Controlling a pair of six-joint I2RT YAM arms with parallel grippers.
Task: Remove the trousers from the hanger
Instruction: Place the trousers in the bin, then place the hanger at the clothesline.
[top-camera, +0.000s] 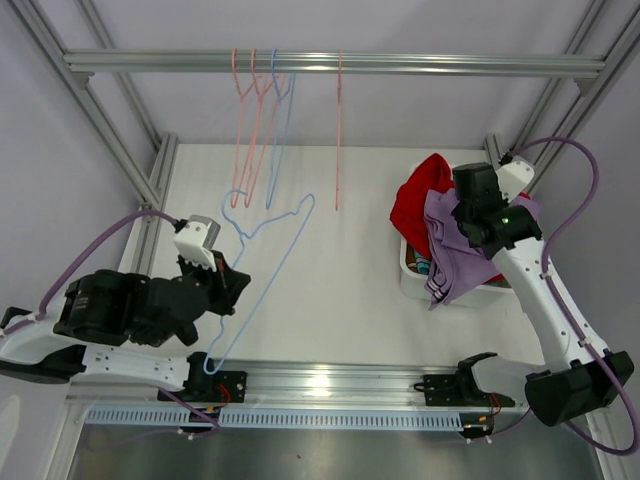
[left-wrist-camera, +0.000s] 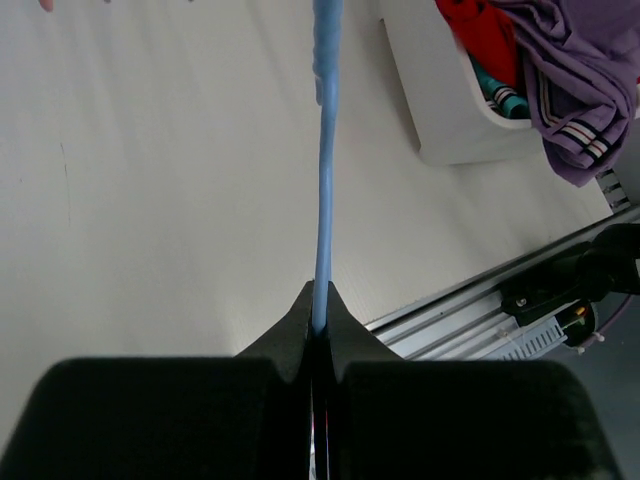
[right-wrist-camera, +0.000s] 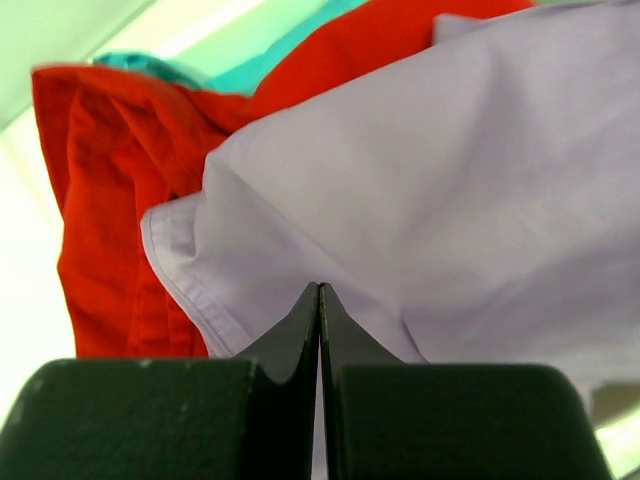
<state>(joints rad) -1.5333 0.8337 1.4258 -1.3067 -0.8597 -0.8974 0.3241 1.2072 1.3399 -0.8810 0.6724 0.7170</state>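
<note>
Top external view shows the job nearly finished: the blue hanger (top-camera: 280, 250) is bare and slants low over the table (top-camera: 340, 300) on the left, while several bare pink hangers (top-camera: 248, 130) hang from the far rail (top-camera: 330, 65). The left fingers (top-camera: 228, 288) are clamped on the blue hanger's wire partway along one arm, probably to keep it steady and out of the way. On the right, the trousers are heaped in a white bin (top-camera: 412, 275). The lavender trousers (top-camera: 450, 255) spill over its near rim and the red trousers (top-camera: 415, 200) bulge on the far left side. The right fingers (top-camera: 455, 215) are pressed shut right at the top of that pile, which suits setting down the last pair. Right wrist view brings the lavender cloth up close but not whether a fold is caught between the tips. Left wrist view adds the teal trousers (left-wrist-camera: 490, 85) tucked lower in the bin, barely visible from above. Yellow and brown pairs show in no view, presumably buried.
</note>
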